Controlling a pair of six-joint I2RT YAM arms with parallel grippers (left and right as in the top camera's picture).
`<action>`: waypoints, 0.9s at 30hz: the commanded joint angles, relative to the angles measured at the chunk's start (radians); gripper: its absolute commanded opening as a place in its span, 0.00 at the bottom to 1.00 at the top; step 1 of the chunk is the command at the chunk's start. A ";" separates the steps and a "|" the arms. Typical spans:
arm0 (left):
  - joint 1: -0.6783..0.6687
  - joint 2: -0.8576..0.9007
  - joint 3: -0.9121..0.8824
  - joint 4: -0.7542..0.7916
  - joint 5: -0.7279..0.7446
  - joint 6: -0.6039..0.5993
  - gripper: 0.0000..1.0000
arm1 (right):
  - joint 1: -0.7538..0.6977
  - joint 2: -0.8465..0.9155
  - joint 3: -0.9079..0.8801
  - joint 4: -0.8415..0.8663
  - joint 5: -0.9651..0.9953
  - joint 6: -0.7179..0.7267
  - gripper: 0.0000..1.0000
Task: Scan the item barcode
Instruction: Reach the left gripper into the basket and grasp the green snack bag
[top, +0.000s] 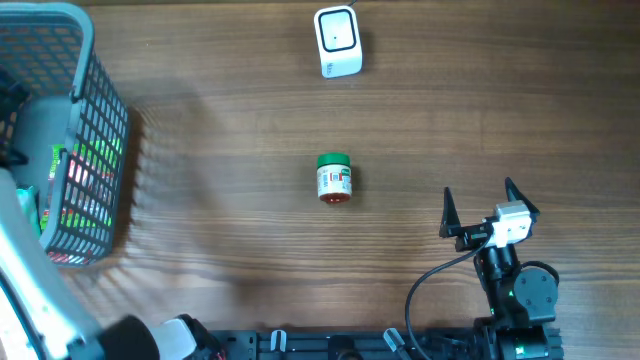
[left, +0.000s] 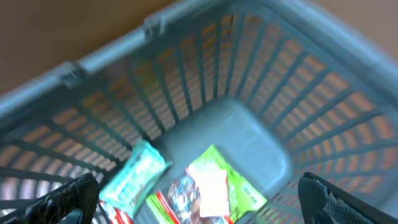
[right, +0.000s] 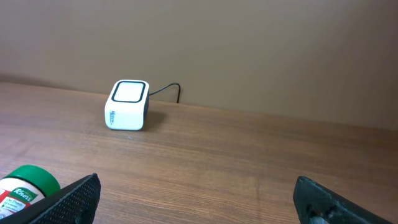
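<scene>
- right gripper (top: 478, 190): near table edge, jaws spread wide, nothing between them
- left gripper (left: 196, 186): also spread, empty, over the basket (left: 186, 37); the left wrist view shows packets (left: 134, 177) on its floor
- jar (top: 333, 180): mid-table, on its side, long axis near-far, green lid toward the scanner (top: 338, 42)
- right wrist view shows the jar's Knorr label and the scanner cable (right: 168, 90)

the green-lidded jar (right: 28, 186) carries the only word that can be read: the brand "knorr" on its label, seen in the right wrist view. from overhead the print on that label is too small to make out. the white scanner (right: 127, 106) has a short blue mark low on its side, illegible. the packets (left: 205, 186) in the basket (left: 112, 50) are too blurred to read.
</scene>
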 joint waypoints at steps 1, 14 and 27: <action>0.106 0.148 -0.001 -0.038 0.155 0.002 1.00 | -0.004 -0.006 -0.001 0.002 -0.009 -0.005 1.00; 0.150 0.573 -0.007 -0.117 0.360 0.147 1.00 | -0.004 -0.006 -0.001 0.002 -0.009 -0.005 1.00; 0.130 0.581 -0.047 -0.052 0.388 -0.264 1.00 | -0.004 -0.006 -0.001 0.002 -0.009 -0.005 1.00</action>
